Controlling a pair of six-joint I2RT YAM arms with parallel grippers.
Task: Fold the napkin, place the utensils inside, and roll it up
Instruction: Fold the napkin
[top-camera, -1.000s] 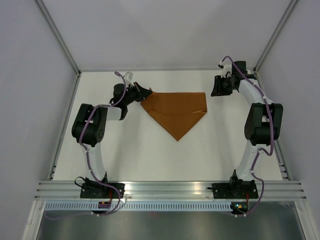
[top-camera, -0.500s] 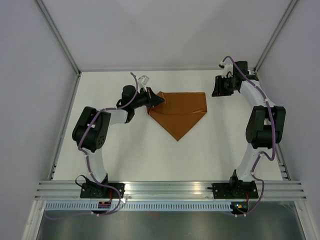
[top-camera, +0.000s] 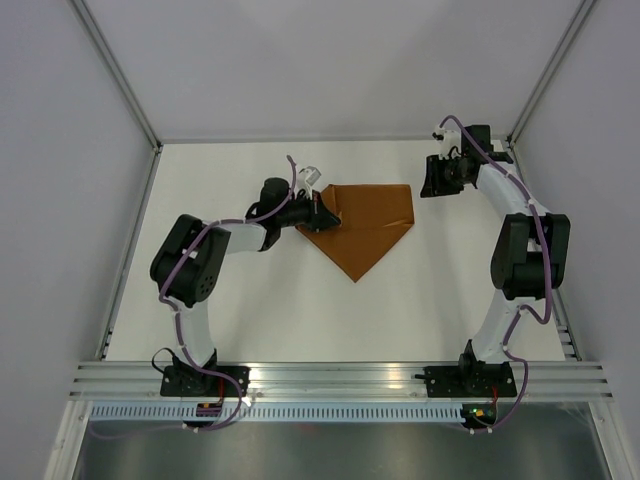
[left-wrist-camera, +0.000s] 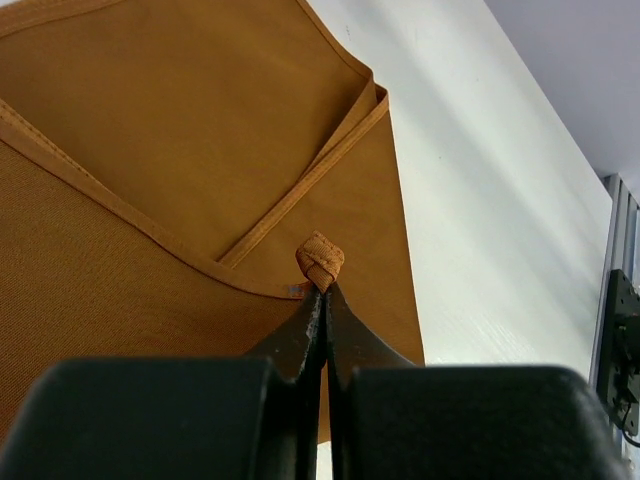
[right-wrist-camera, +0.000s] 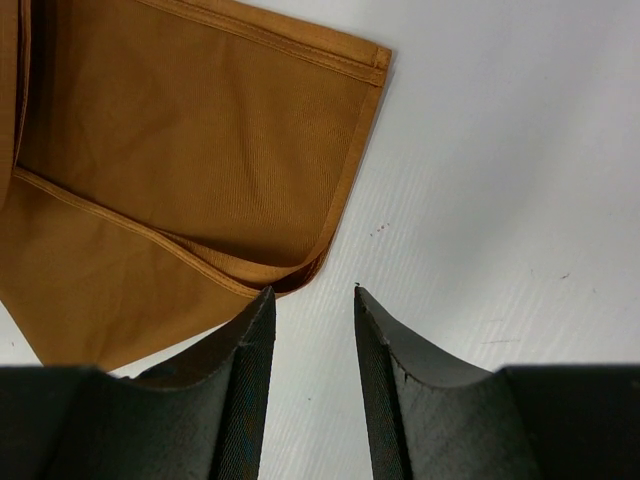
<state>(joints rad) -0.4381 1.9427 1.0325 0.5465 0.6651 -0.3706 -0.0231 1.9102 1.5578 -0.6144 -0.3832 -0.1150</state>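
- left claw (top-camera: 332, 215): jaws pressed tight together, with a small bunched knot of the napkin (top-camera: 370, 225) pinched right at the tips. It is one hemmed corner of the cloth.
- at the left claw: the held corner is raised off the layer beneath it. The rest of the cloth spreads ahead of the tips and off to their left, and hemmed edges cross there, showing more than one layer.
- napkin from above: rust-orange and flat on the white table (top-camera: 250, 310). It has a straight far edge and tapers to a point on the near side. Its left part lies under the left claw, and its far right corner sits just beside the right claw.
- right claw (top-camera: 432, 178): jaws parted to a moderate gap, with nothing between them but bare table.
- at the right claw: the napkin (right-wrist-camera: 180, 150) corner lies ahead and to the left of the gap. A folded edge curls in close to the left finger (right-wrist-camera: 245, 380), and the cloth passes behind that finger. Cannot tell whether they touch.
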